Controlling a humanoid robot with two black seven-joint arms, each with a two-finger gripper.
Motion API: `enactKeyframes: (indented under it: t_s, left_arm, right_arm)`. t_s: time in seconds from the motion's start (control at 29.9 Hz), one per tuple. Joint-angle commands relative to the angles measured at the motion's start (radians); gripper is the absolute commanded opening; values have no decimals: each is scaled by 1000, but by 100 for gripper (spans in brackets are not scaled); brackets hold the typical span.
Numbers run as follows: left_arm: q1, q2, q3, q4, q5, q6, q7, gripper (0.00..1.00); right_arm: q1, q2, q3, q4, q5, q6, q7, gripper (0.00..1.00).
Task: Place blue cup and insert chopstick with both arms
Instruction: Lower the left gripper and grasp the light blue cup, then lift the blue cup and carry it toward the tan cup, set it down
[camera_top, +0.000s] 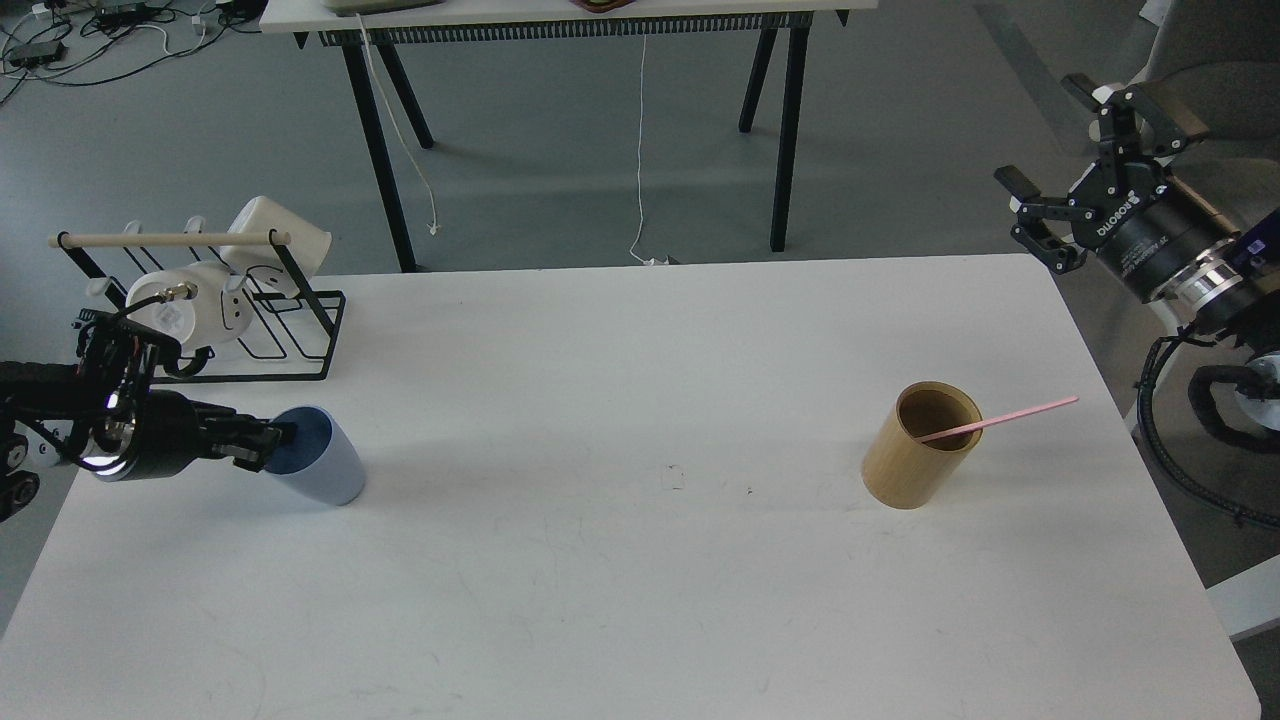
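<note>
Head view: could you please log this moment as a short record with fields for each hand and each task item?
left hand: at the blue cup's rim, one finger inside, apparently gripping it
right hand: open, raised off the table's right edge, holding nothing
blue cup: tilted, on the table's left side
chopstick: pink, leaning out of the bamboo holder
bamboo holder: upright, right of centre
mug rack: back left, white mugs on it
table: white

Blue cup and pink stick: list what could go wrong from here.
1. The left gripper pinches only the rim of the blue cup, so the cup may tilt or slip.
2. The pink chopstick leans out of the bamboo cylinder; pulling it may tip the cylinder.
</note>
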Motion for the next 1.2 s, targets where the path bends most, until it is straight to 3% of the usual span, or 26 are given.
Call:
enactKeyframes:
  t_s: [0.0, 0.13, 0.27, 0.47, 0.57, 0.97, 1.17]
  left_arm:
    - [-12, 35, -28, -115, -20, 5, 0, 0]
    - [-53, 59, -116, -259, -38, -63, 0, 0]
    - [-162, -97, -128, -295, -41, -138, 0, 0]
    - [-233, -392, -90, -122, -18, -166, 0, 0]
    - [-256, -481, -38, -89, 55, -166, 0, 0]
    - [-220, -719, -30, 61, 298, -164, 0, 0]
    - [-210, -750, -30, 116, 312, -160, 0, 0]
  right_arm:
    - [-3, 0, 1, -5, 0, 0, 0, 97]
    - [-3, -20, 17, -15, 0, 0, 0, 97]
    - [-8, -33, 60, -63, 12, 0, 0, 97]
    - [-11, -35, 72, -123, 17, 0, 0, 97]
    - [-11, -35, 73, -136, 17, 0, 0, 97]
    - [-11, -30, 78, -138, 17, 0, 0, 97]
    - [-11, -33, 78, -137, 17, 0, 0, 97]
